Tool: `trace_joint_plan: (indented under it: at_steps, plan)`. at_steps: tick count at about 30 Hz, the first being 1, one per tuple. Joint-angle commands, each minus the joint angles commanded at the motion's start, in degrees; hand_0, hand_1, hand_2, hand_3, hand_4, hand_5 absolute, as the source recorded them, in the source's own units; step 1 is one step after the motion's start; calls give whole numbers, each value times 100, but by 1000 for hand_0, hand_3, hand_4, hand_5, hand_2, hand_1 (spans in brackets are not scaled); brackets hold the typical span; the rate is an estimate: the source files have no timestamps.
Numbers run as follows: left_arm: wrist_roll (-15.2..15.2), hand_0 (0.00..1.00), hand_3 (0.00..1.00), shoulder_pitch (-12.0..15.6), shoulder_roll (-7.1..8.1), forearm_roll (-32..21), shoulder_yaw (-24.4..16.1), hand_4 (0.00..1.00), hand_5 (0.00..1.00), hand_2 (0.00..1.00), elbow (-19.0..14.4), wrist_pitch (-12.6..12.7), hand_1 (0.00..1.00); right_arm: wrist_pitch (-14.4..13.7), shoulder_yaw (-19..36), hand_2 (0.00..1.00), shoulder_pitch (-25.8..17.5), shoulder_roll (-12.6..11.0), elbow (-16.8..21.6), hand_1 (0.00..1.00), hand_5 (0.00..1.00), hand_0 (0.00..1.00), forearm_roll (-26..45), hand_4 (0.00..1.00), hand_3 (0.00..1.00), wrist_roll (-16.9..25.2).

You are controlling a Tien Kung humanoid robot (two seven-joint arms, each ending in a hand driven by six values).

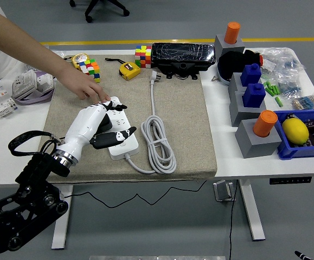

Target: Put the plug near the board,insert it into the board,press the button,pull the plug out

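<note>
Glossy white plastic power strip [125, 142] on rough beige cloth mat [189, 130]

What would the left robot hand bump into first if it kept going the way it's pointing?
The left robot hand points up and to the right over the power strip. Next in that line is probably the strip's white cable; depth is hard to judge.

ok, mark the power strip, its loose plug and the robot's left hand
power strip [125, 142], head view, near end of its white top.
plug [155, 77], head view, on the plug head.
left hand [100, 122], head view, back of the hand.
</note>
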Motion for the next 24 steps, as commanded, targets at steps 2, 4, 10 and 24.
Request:
trace_joint_plan:
  at_steps: [2, 4, 10, 24]
  plan:
    - [257, 374, 722, 58, 73, -75, -71, 836, 563, 492, -288, -364, 439, 0, -1, 646, -6, 1, -3, 647, 562, 650, 1, 992, 568, -1]
    - [557, 374, 722, 105, 133, -22, -126, 836, 563, 492, -532, -765, 439, 2, -8, 646, -15, 1, -6, 647, 562, 650, -2, 992, 568, -3]
    - [1256, 221, 743, 139, 251, 335, -169, 843, 558, 204, -834, -1823, 155, 3, -12, 646, -15, 2, -8, 647, 561, 649, -2, 992, 568, -4]
    - [1631, 104, 781, 59, 220, 166, -43, 847, 566, 123, -572, -2488, 50, 5, -59, 646, 8, -19, 2, 647, 561, 647, 17, 992, 568, -2]
